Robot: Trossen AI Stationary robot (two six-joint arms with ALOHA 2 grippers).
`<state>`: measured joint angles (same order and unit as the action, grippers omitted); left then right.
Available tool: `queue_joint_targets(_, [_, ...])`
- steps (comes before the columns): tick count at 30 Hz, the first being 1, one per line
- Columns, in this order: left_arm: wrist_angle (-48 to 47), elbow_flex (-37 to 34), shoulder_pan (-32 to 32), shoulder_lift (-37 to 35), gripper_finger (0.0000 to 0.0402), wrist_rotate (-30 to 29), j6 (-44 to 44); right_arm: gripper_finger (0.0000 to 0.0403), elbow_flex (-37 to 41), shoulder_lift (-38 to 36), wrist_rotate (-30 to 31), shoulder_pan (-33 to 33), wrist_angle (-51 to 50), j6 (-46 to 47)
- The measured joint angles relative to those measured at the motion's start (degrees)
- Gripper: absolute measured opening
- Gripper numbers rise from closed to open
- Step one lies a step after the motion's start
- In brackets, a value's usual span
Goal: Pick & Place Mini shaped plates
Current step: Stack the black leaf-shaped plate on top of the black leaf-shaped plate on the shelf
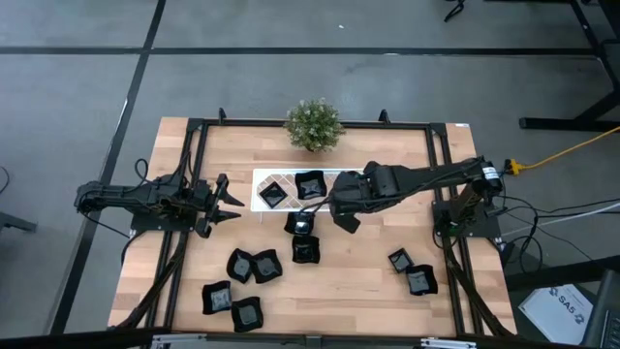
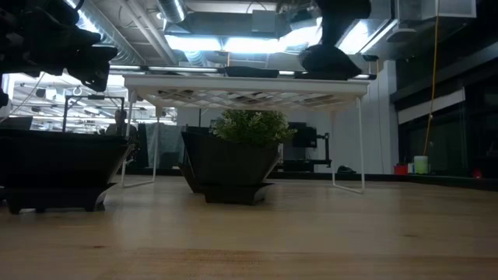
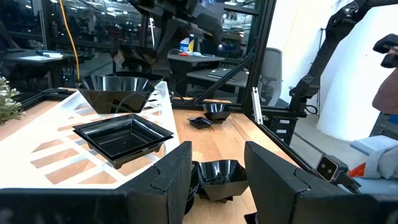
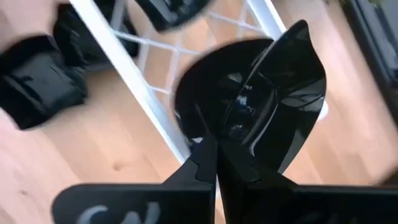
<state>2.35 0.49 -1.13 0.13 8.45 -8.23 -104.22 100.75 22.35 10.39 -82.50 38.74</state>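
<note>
The right gripper (image 4: 214, 149) is seen closed on the rim of a black glossy mini plate (image 4: 261, 106), pinched thin between its two fingers; in the right wrist view the plate is held tilted over the edge of the white lattice tray (image 4: 134, 81), with bare wood showing below. From the high view the right gripper (image 1: 341, 208) is placed at the tray's (image 1: 260, 176) right end, but the held plate itself is largely hidden there under the dark arm and cannot be made out clearly.

Two plates are already seated on the tray (image 1: 274, 194) (image 1: 309, 184). Two more (image 1: 300, 224) (image 1: 305, 250) lie on the table (image 1: 368, 281) just in front of the tray, one of them partly covered by the arm. A loose group of four is spread near the front left (image 1: 252, 265) (image 1: 232, 305), and a pair is set apart at the front right (image 1: 412, 271).

The left gripper (image 1: 225, 202) is held above the table just left of the tray, its fingers (image 3: 161, 180) partly open and holding nothing; between them a plate (image 3: 221, 174) on the wood is partly cut off.

A small potted plant (image 1: 313, 124) stands behind the tray. In the low view the near plates are only dark silhouettes, and the tray is seen from underneath on thin white legs.
</note>
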Motion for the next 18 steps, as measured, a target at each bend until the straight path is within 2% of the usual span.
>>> queue_joint_targets(4, [0.0, 0.0, 0.0, 0.0, 0.0143, 0.0, 0.0, 0.0005, 0.0, 0.0, 0.0, 0.3, 2.8, -0.4])
queue_joint_targets(18, [0.0, 0.0, 0.0, 0.0, 0.0143, 0.0, 0.0, 0.0015, 0.0, 0.7, -0.1, 0.4, 2.7, 0.8])
